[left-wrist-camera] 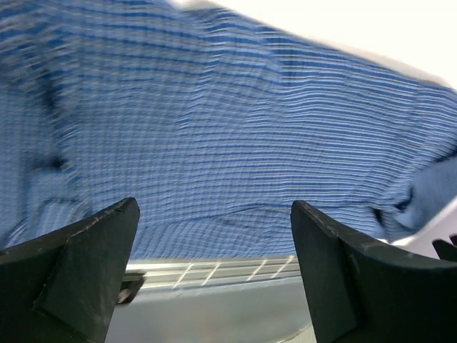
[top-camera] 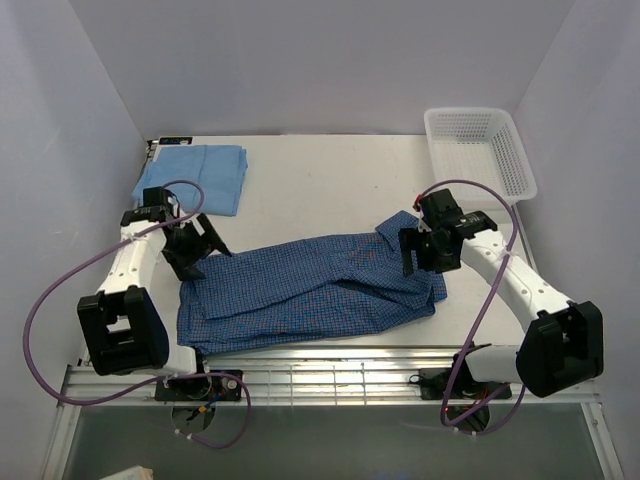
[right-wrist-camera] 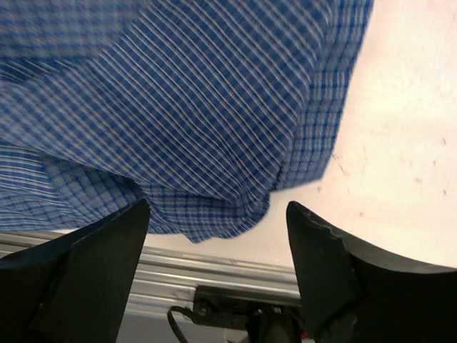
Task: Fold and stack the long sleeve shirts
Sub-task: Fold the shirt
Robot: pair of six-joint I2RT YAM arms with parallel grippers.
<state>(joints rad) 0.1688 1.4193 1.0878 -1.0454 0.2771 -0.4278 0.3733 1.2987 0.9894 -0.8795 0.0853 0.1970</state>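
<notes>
- Step: checked shirt (top-camera: 310, 290) half-folded, lying flat across the table; plain shirt (top-camera: 195, 178) folded at rear-left.
- L gripper (top-camera: 200, 255) & R gripper (top-camera: 425, 262): jaws spread, nothing held.
- Next, prob.: regrasp the shirt ends for another fold.

Bright, even overhead light washes the white worktop (top-camera: 330, 170) around the shirt (top-camera: 300, 290) nearly featureless, with only faint, soft shadows beside the shirt. The left wrist view smears the shirt's check into streaks and blows out the worktop beyond it. The right wrist view is sharper, with the right pincer (right-wrist-camera: 218, 207) a dark, soft-edged silhouette below the shirt.
</notes>
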